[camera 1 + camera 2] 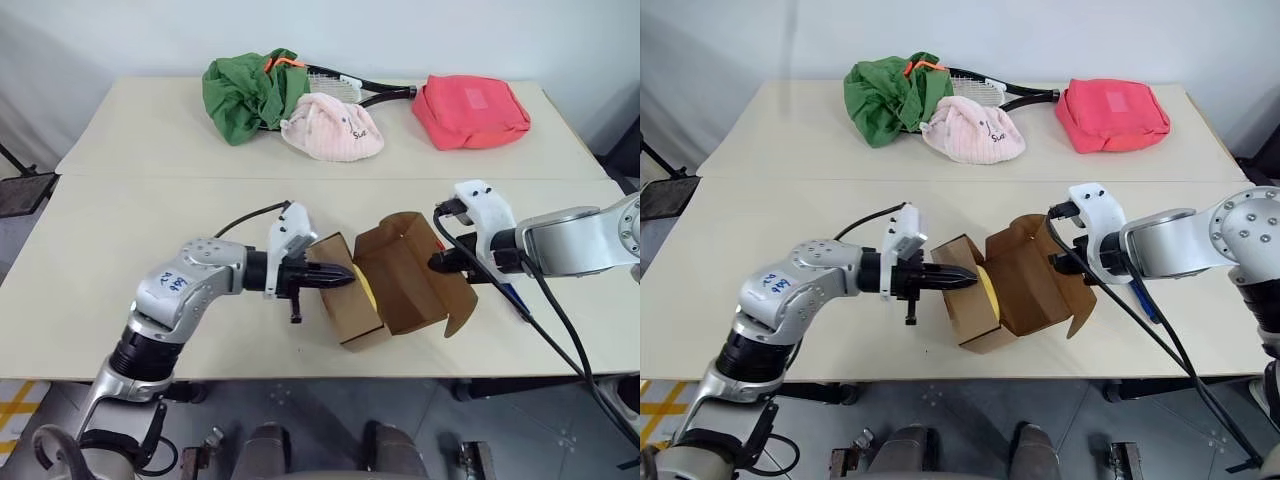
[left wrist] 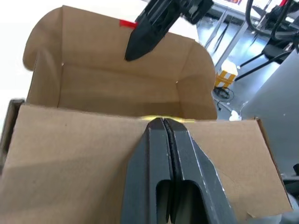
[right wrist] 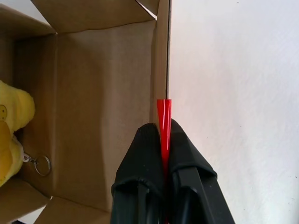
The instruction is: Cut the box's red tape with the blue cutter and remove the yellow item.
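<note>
Box (image 1: 385, 285) sits open near the front edge of the table (image 1: 150, 240), lid flap swung up and back. Right gripper (image 1: 438, 262) is clamped shut on that flap's edge, right on the leftover red tape (image 3: 164, 116), coming in from the box's 3 o'clock. Left gripper (image 1: 345, 276) has its fingers (image 2: 163, 154) pressed together with nothing between them, tip poking over the near wall from 9 o'clock toward the opening. Yellow item (image 3: 11, 135) is down inside the box against 1 wall, small key ring (image 3: 41, 165) hanging off it. Risks as I see them: closed fingers can't grab anything, so the left gripper has to open before it goes in, else it just shoves the item deeper or pushes the whole box; the box looks light and is held by 1 thin flap, so a push from 9 o'clock could tear the flap or slip it out of the right grip; the ring could snag on a flap on the way out. Blue cutter (image 1: 515, 298) lies on the table at the box's 3 o'clock, under the right arm. At 12 o'clock, far side of the table: green cloth bundle (image 1: 245, 95), racket (image 1: 360, 90), pink hat (image 1: 330, 128), red pouch (image 1: 470, 110), well apart from the box
</note>
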